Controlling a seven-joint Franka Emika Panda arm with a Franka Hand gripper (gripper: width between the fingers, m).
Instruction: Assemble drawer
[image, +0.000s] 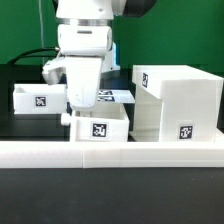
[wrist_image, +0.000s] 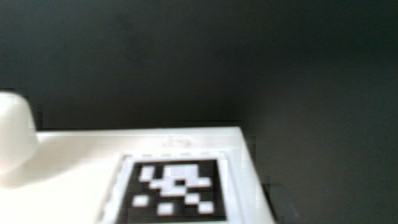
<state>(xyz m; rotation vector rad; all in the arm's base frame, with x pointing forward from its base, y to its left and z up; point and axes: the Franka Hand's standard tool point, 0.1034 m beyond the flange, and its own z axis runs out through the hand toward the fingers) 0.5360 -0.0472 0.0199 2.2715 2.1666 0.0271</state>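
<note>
The drawer's white boxy housing (image: 178, 102) stands at the exterior view's right, with tags on its left side and front. One small open-topped tray (image: 100, 126) sits at front centre, tag facing front. A second tray (image: 36, 98) sits at the left. My gripper (image: 82, 106) reaches down into the front tray's left part; its fingertips are hidden, so its opening does not show. The wrist view shows a blurred white surface with a tag (wrist_image: 175, 188) close below, and a white rounded edge (wrist_image: 15, 140) beside it.
The long low white rail (image: 110, 152) runs across the front of the table. The marker board (image: 118, 97) lies flat behind the arm, between the left tray and the housing. The table top is black.
</note>
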